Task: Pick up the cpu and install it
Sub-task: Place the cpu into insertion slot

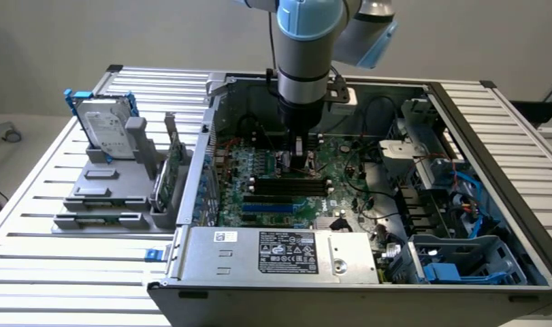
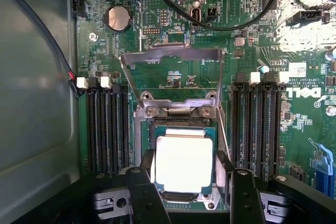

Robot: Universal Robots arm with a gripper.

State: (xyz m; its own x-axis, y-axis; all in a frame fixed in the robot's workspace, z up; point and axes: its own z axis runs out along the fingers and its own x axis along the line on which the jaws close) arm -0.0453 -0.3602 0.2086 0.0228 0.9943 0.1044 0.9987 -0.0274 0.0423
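**Q:** Now, where do you find the one small, square, silver-topped cpu [image 2: 185,162]?

**A:** It is held just above the single green-board socket [image 2: 178,123], just beside one raised grey metal retention frame [image 2: 173,72] and between two banks of black memory slots [image 2: 107,129]. Your gripper [image 2: 193,177] clasps it, with two black fingers [image 2: 143,182] against opposite edges.
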